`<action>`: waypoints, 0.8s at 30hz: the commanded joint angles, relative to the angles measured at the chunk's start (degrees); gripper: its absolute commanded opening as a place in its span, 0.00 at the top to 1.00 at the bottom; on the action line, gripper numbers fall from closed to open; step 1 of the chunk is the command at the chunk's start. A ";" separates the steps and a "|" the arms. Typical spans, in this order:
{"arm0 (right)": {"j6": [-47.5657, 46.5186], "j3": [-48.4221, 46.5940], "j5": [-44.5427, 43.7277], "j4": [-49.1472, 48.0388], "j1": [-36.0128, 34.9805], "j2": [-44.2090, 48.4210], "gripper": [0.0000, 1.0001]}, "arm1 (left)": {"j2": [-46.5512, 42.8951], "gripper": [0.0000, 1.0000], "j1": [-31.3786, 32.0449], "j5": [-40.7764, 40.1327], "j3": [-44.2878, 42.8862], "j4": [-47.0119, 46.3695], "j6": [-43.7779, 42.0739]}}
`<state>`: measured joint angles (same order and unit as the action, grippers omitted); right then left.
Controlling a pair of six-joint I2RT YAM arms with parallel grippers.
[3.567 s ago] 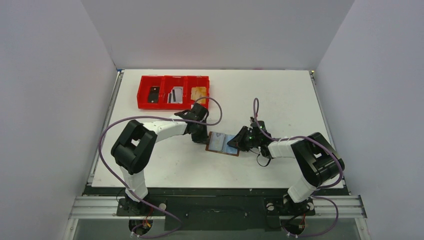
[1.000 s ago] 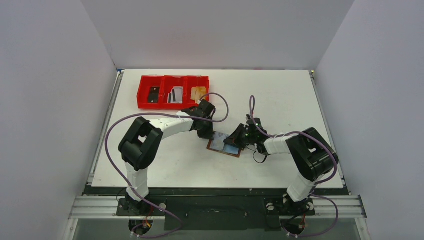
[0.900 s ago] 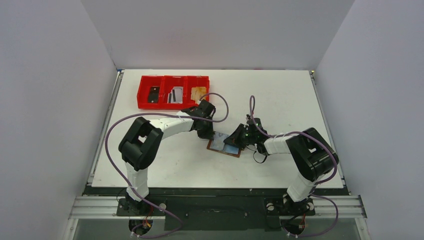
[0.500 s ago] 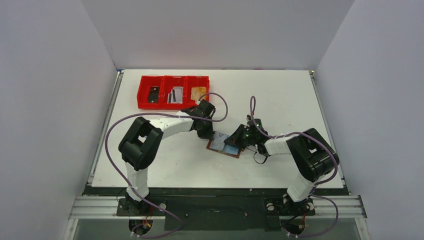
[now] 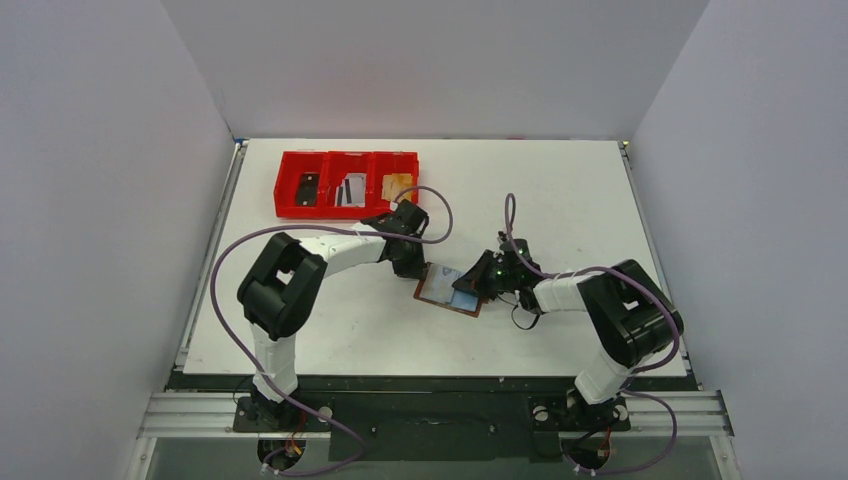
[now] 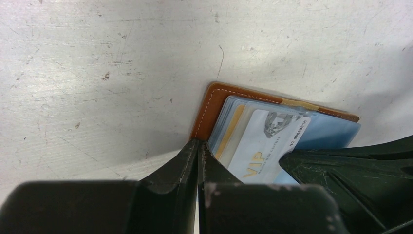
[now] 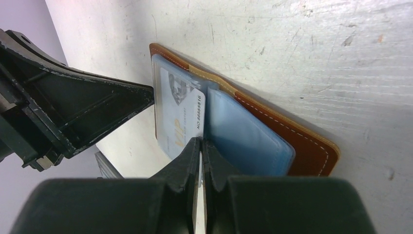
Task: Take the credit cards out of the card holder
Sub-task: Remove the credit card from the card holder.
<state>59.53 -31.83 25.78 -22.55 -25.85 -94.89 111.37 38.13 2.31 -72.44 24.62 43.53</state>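
Left wrist view is showing my left gripper (image 6: 197, 148) with its two fingers pressed together, no gap between them. The tips are touching the brown stitched edge of the card holder (image 6: 204, 112) at its near corner. I cannot tell whether they are pinching the leather or only pressing on it.

The holder is lying open and flat on the white table (image 6: 97, 73), its grey-blue pockets facing up. Credit cards (image 6: 228, 130) are sitting fanned in one pocket, and a white VIP card (image 6: 268, 141) is sticking out past them toward 5 o'clock.

On the right wrist view, my right gripper (image 7: 200, 146) is closing to a thin slit. The white card's lower edge is running into that slit, so the fingers are pinching it.

From above, the holder is lying near the table's middle, between my grippers: the left at its 10 o'clock corner, the right at its 3 o'clock side. A red tray (image 5: 300, 213) is sitting toward 11 o'clock, well apart, with silver-grey cards lying in its middle compartment.
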 commanded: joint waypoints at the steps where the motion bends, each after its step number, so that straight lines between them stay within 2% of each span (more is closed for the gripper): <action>1: -2.65 0.73 -1.04 1.64 0.70 2.14 1.00 | 3.95 1.00 -0.27 -3.10 3.49 3.88 -0.46; 24: -6.23 2.23 -0.82 6.52 2.50 5.35 1.00 | 3.46 1.00 -0.26 -3.23 4.34 3.46 -0.04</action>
<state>55.81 -30.46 26.00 -18.11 -23.94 -91.26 111.11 37.98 2.70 -71.70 23.70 44.40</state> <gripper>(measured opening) 0.007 0.003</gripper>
